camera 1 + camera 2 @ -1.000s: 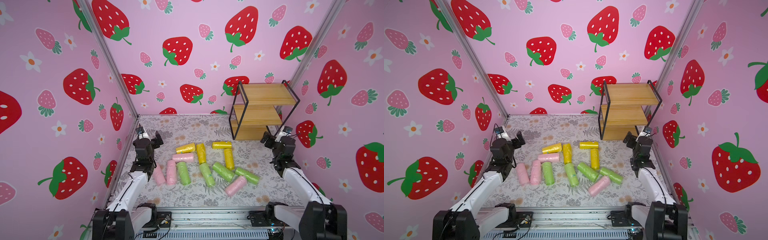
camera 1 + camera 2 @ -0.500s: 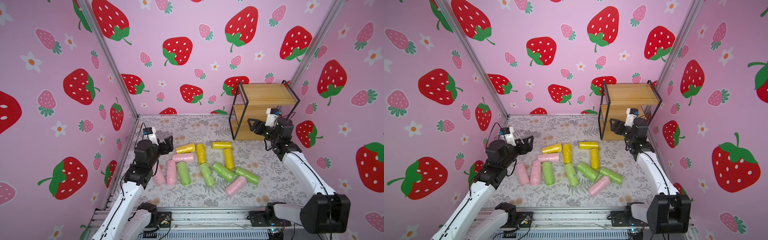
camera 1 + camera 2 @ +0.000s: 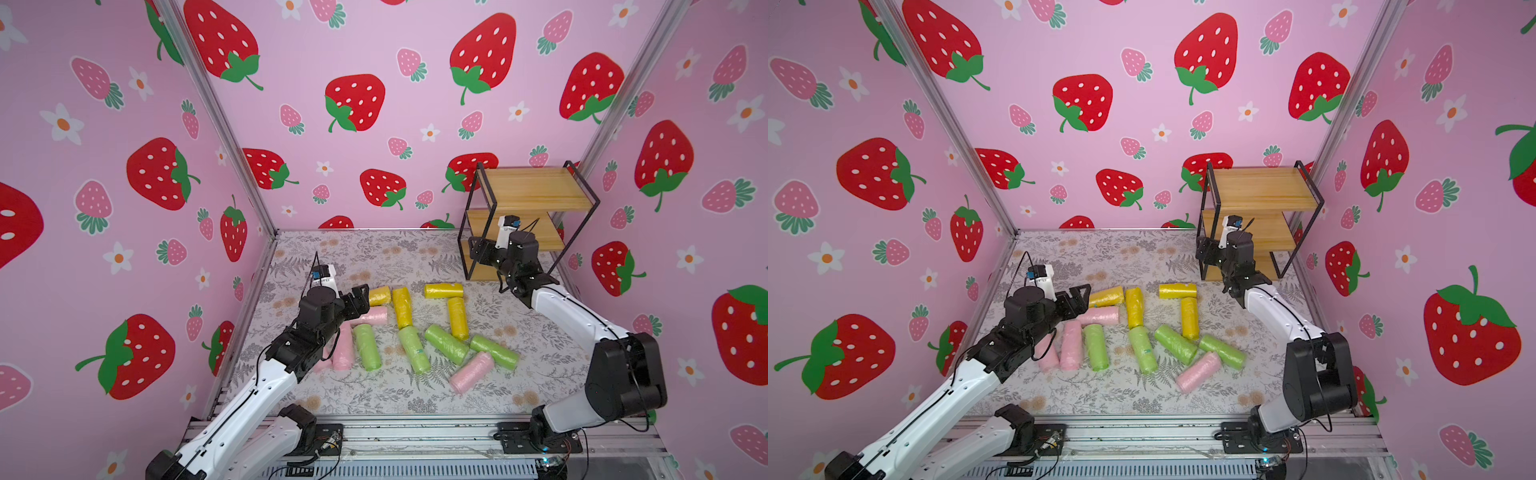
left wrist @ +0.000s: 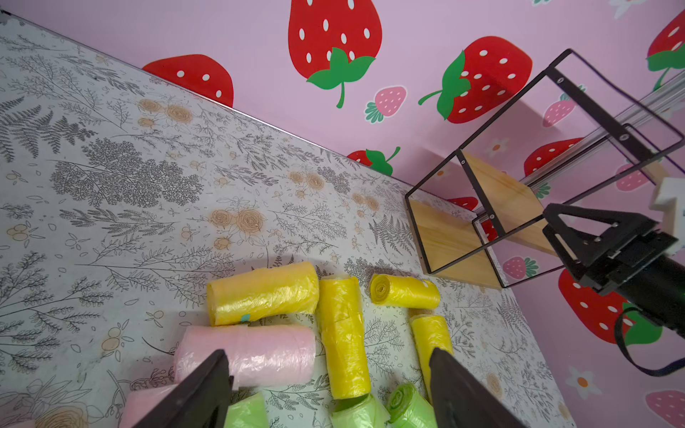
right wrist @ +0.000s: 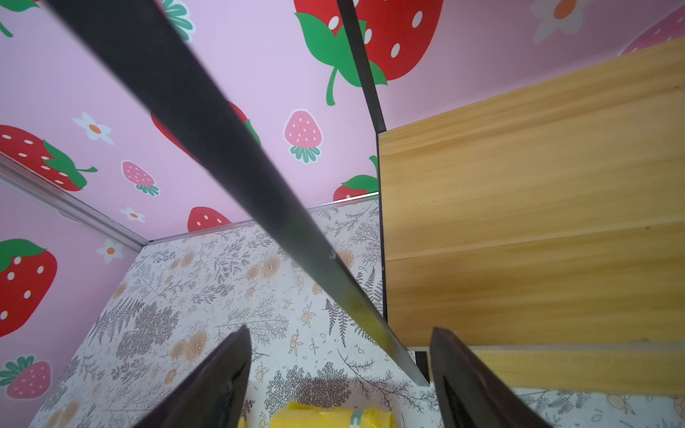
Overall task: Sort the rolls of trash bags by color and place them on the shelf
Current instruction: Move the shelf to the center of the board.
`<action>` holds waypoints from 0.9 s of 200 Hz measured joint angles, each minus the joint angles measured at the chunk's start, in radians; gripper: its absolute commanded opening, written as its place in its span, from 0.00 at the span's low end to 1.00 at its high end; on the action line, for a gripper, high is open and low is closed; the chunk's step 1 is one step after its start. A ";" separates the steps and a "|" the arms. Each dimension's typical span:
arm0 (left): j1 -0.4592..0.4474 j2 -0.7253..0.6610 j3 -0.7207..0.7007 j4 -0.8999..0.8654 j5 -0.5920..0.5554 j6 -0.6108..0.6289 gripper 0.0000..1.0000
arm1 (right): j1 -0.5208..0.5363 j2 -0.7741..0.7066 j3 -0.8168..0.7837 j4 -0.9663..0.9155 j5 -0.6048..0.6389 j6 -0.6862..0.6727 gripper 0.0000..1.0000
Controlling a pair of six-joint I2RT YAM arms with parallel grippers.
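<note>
Left wrist view has the left gripper (image 4: pixel 328 355) with jaws spread wide and nothing between them, poised over a pink roll (image 4: pixel 248 354) and, just beside its end, a yellow roll (image 4: pixel 343 333), both lying on the mat (image 4: pixel 111 166). All twelve rolls (image 3: pixel 413 349) lie loose on the mat in both top views: four yellow towards the back, four green in a ragged row nearer the front, three pink among them and a fourth pink (image 3: pixel 1047 357) partly hidden under the left arm. The shelf (image 3: pixel 536 189) stands in the back corner on the right arm's side. The right gripper (image 3: pixel 476 249) is raised off the mat at a front post (image 5: pixel 200 122) of the shelf; in the right wrist view its jaws stand open and hold nothing, and the post runs down between them, close to one finger, though whether it touches I cannot tell
</note>
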 measured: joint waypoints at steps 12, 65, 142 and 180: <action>-0.006 0.013 0.001 -0.004 -0.004 0.003 0.87 | 0.003 0.002 -0.011 0.024 0.031 0.003 0.80; -0.022 0.011 0.005 -0.012 -0.013 0.058 0.88 | 0.002 0.090 -0.011 0.144 0.098 0.027 0.80; -0.026 -0.051 0.007 -0.083 -0.032 0.149 0.77 | 0.004 0.164 0.046 0.164 0.101 0.044 0.35; -0.026 -0.064 -0.002 -0.107 -0.064 0.154 0.73 | 0.004 0.169 0.076 0.130 0.100 -0.005 0.13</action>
